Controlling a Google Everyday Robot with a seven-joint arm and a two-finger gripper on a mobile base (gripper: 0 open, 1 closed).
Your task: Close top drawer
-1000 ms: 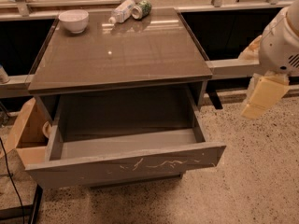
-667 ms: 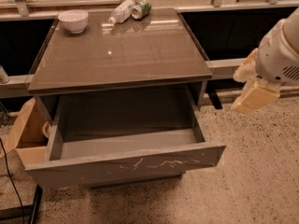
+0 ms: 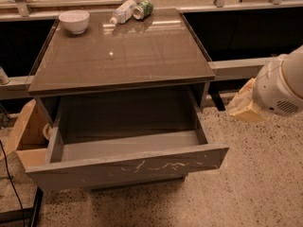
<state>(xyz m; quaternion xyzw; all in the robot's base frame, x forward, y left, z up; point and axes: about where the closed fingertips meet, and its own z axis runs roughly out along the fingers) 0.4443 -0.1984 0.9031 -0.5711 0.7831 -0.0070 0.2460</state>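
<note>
The drawer (image 3: 128, 168) stands pulled out under the worktop's (image 3: 123, 56) front edge, needing a push. The claw (image 3: 245, 107) hangs beyond the right edge, probably aiming there; its state I cannot tell.

Cream gripper (image 3: 244, 108) at right edge – rounded white wrist (image 3: 281, 89), small grille.

I counted one cabinet (image 3: 123, 56); one top drawer (image 3: 128, 167), pulled out; one bowl (image 3: 75, 20), one bottle (image 3: 122, 12) and one can (image 3: 143, 9) on top; one wooden box (image 3: 28, 136) at its left; my one gripper (image 3: 244, 109) hung right of the drawer.
</note>
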